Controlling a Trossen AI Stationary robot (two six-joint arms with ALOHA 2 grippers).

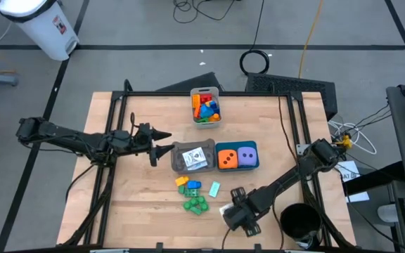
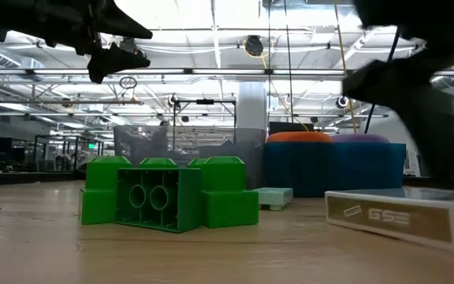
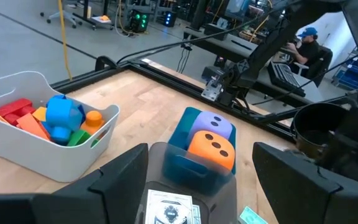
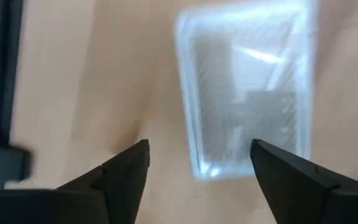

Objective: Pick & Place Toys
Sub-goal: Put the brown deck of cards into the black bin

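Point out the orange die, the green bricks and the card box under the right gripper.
orange die (image 1: 225, 159): high view, its dotted top face, in the teal bin.
green bricks (image 2: 164, 196): low view, the front brick's hollow underside.
card box (image 4: 247, 93): right wrist view, its flat pale top, ahead of the open fingers.

txt: "GSE" | on: flat card box (image 2: 412, 214), side face | other txt: none legible

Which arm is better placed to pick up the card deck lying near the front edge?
The right. Its hand hangs open directly over the card deck, while the left hand sits by the grey bin.
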